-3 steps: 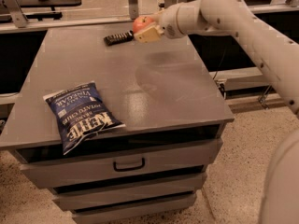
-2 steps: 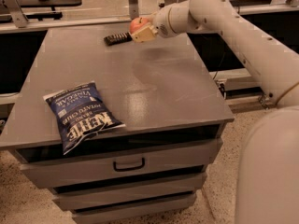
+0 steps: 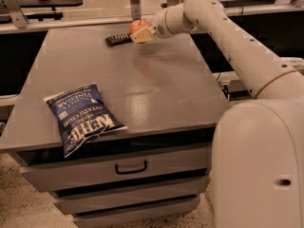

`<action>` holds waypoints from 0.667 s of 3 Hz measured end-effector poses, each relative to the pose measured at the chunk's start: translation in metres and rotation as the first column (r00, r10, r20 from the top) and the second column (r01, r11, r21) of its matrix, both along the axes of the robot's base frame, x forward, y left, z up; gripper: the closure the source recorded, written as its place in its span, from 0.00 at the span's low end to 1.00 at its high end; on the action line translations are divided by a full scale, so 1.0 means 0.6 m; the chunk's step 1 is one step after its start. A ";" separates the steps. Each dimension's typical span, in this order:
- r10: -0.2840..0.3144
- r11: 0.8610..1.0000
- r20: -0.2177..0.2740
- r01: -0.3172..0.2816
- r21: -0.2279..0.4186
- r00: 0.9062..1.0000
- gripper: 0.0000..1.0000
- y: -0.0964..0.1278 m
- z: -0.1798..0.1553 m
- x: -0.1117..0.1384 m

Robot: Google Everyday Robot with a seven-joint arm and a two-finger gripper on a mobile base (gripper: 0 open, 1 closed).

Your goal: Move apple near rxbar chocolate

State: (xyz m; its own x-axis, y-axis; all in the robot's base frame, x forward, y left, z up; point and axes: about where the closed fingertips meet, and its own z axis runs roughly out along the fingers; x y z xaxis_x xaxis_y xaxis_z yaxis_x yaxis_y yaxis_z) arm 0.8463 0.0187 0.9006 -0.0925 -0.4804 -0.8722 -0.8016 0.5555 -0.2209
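— Beside the grey cabinet (image 3: 156, 84), on its right, what is the big white shape?
— That is the robot's body (image 3: 259, 165), filling the corner by the cabinet's front right. Its 1 arm (image 3: 237, 46) slants from there over the cabinet's right side toward the far edge of the top.
— And the cabinet itself?
— A flat grey top over 3 drawers. The uppermost has a dark handle (image 3: 130, 167) at the middle of the front.
— What lies on the top?
— A blue chip bag (image 3: 80, 118) lies flat near the cabinet's front left corner, with 1 end hanging slightly over the front edge.
— Where is the gripper?
— The gripper (image 3: 141, 34) is low over the cabinet's far edge, about midway along it. Its jaws are closed on the apple (image 3: 137, 25), and the red-orange fruit shows just above a pale finger.
— Is the apple resting on the cabinet?
— That cannot be told. It sits very low at the far edge, held in the grip.
— And the bar?
— The rxbar chocolate (image 3: 118, 40), dark and flat, lies on the top at the same far edge, a little nearer the cabinet's left side than the apple. Whether the 2 touch cannot be told.
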 end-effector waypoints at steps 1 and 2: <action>-0.014 1.000 -0.035 0.015 0.016 0.999 0.82 0.004 -0.015 0.025; -0.015 0.999 -0.060 0.017 0.028 0.998 0.59 0.010 -0.027 0.037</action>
